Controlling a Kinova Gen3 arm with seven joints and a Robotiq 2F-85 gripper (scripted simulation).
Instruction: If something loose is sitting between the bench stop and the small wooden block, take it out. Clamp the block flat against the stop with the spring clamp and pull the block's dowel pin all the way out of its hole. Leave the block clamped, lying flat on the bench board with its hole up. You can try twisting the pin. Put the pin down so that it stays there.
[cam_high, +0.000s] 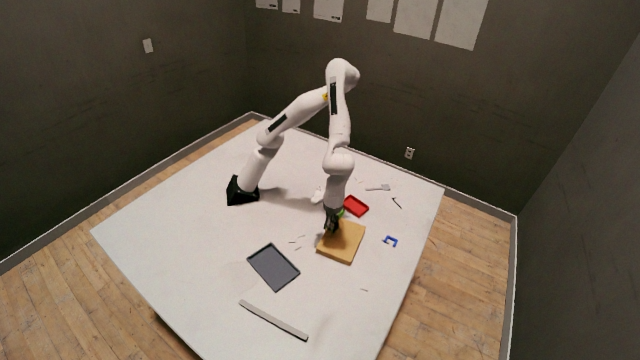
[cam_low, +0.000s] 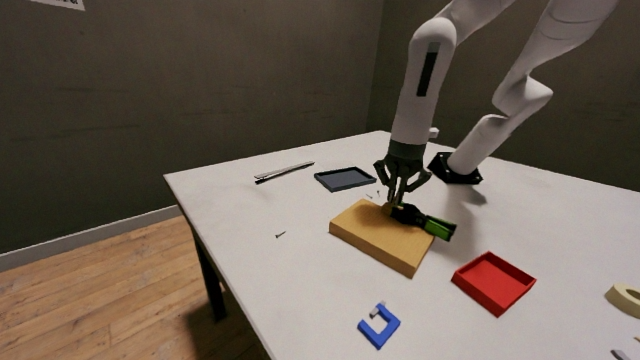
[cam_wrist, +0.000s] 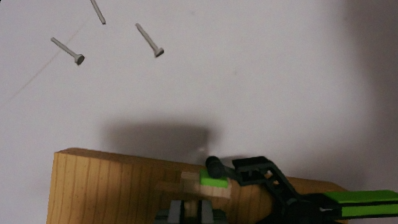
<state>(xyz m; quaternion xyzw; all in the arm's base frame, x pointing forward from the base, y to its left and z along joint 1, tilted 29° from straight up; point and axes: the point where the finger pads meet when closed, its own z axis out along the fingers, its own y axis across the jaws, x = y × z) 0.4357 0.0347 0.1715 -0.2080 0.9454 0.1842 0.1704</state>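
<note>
The wooden bench board lies on the white table and also shows in the top view. The black and green spring clamp lies on the board, with its green jaw pad pressing on the small pale block. My gripper points straight down over the block, with its fingers nearly together. In the wrist view the fingertips close on a thin tan dowel pin standing in the block. The bench stop is hidden behind the clamp and fingers.
A red tray sits right of the board and a grey tray behind it. A blue C-shaped piece lies near the front edge. Loose nails lie beyond the board, a metal ruler at the far left, and a tape roll at the right.
</note>
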